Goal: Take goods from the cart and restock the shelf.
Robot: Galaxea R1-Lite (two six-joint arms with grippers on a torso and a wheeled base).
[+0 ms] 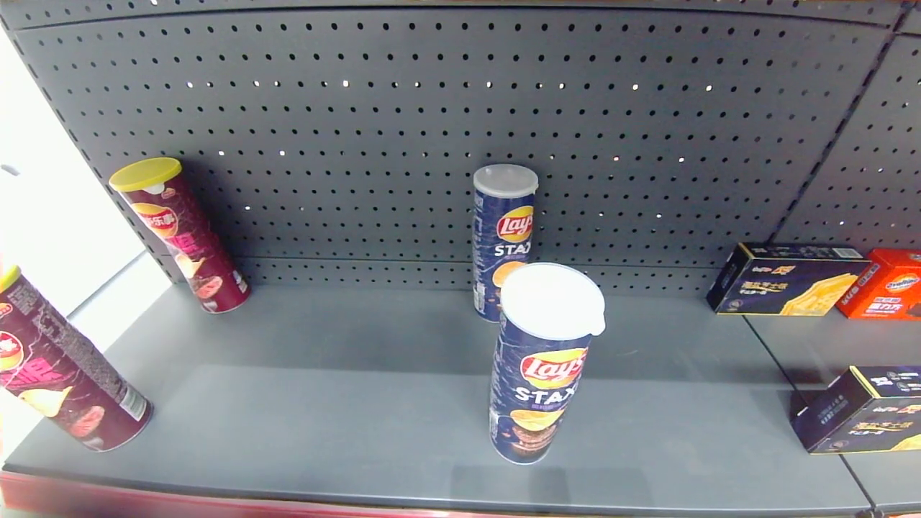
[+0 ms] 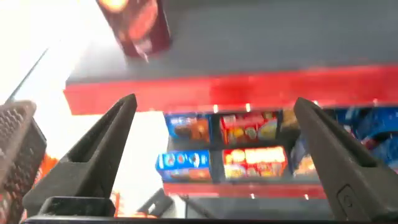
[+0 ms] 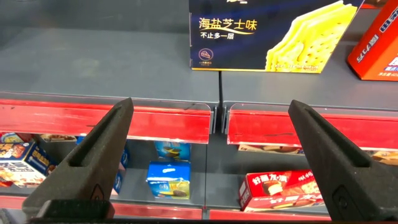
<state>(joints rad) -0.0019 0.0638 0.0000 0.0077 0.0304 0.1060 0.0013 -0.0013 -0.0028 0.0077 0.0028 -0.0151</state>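
Note:
On the grey shelf [image 1: 345, 374] stand two dark blue chip cans, one near the front [image 1: 541, 374] and one by the pegboard [image 1: 503, 237]. Two maroon chip cans with yellow lids are at the left, one at the back [image 1: 183, 234] and one at the front edge [image 1: 57, 374]. My left gripper [image 2: 214, 106] is open and empty below the shelf's red front rail [image 2: 249, 87], with a maroon can [image 2: 140, 28] above it. My right gripper [image 3: 211, 109] is open and empty in front of the red rail [image 3: 155, 121], facing a dark cracker box [image 3: 273, 34].
Dark cracker boxes [image 1: 788, 279] [image 1: 860, 410] and an orange box [image 1: 888, 284] lie on the shelf section to the right. Lower shelves hold blue and red snack boxes [image 3: 168, 180] [image 2: 252, 146]. A black mesh basket [image 2: 18, 149] is at the left wrist view's edge.

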